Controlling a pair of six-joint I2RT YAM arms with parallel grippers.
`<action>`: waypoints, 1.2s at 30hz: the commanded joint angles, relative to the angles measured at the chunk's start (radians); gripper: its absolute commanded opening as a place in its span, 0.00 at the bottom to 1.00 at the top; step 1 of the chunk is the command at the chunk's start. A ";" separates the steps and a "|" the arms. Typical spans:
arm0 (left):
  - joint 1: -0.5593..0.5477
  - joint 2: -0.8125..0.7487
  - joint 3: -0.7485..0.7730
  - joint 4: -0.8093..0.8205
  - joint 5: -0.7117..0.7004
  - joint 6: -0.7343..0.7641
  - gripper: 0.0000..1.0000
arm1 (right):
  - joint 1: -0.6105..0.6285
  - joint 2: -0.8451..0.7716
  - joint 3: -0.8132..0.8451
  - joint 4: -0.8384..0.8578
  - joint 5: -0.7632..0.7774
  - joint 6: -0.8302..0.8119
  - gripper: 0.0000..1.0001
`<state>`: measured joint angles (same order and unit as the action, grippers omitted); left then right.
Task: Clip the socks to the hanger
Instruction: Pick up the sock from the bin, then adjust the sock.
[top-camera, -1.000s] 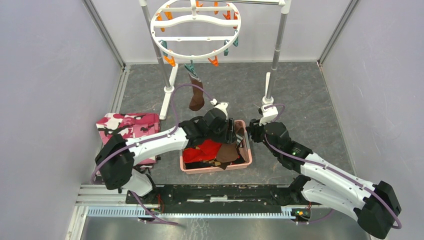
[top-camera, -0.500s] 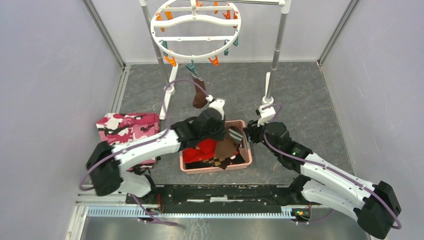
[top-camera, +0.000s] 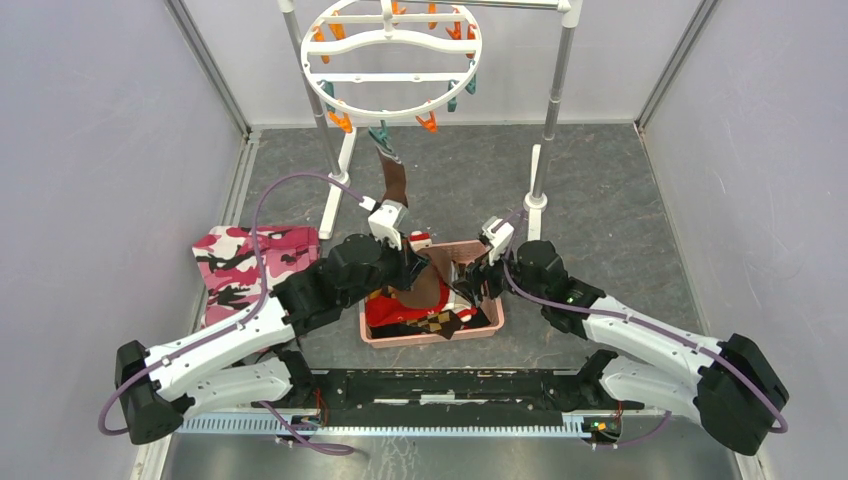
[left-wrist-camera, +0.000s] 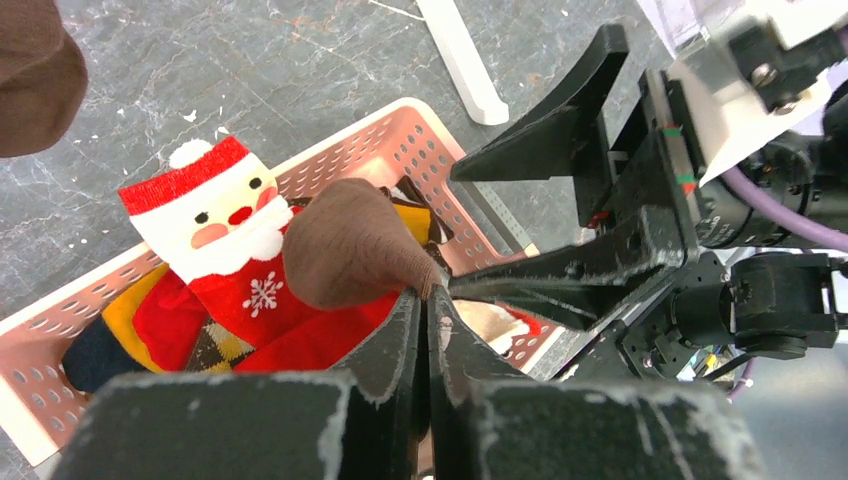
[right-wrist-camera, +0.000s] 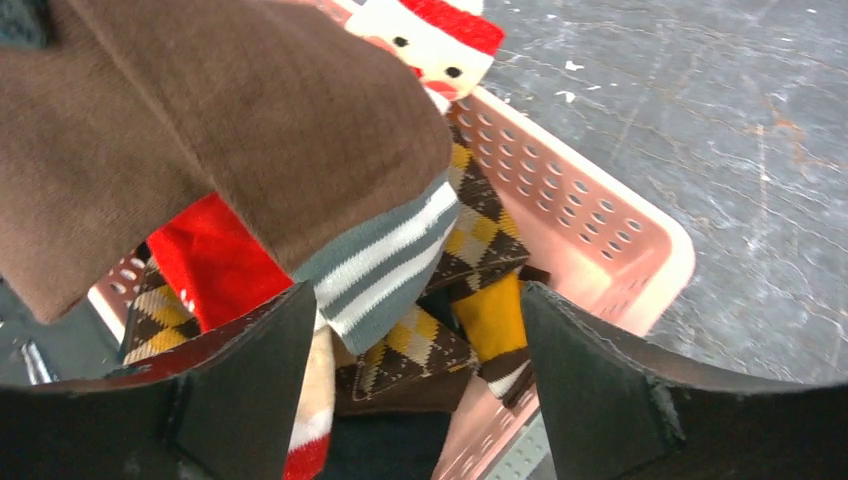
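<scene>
Left arm (top-camera: 250, 320) has pulled back, right jaws have spread wider | left jaws clamped on long dark brown fabric sock (left-wrist-camera: 350, 240), raising it over pink perforated plastic basket (right-wrist-camera: 600, 240) | right jaws apart, straddling its grey-striped cuff (right-wrist-camera: 385, 260), likely to take it | mate (top-camera: 393, 185) hangs clipped on round white plastic hanger (top-camera: 390, 77)

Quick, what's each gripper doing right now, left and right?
Left gripper: closed, holding the brown sock.
Right gripper: open, fingers straddling that sock's striped cuff, holding nothing.
</scene>
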<state>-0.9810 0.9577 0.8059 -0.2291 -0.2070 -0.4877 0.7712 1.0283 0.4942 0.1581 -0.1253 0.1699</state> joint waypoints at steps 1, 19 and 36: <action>0.008 -0.037 0.003 0.050 0.007 0.069 0.09 | 0.001 0.003 0.039 0.097 -0.132 -0.042 0.85; 0.015 -0.066 0.030 0.034 0.064 0.057 0.09 | 0.068 0.187 0.135 0.134 0.012 -0.111 0.80; 0.024 -0.168 -0.148 0.085 0.005 -0.015 0.62 | 0.073 0.138 0.328 0.025 0.265 -0.412 0.00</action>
<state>-0.9657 0.8360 0.6792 -0.2134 -0.1818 -0.4763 0.8417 1.1744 0.7235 0.1986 0.0818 -0.1078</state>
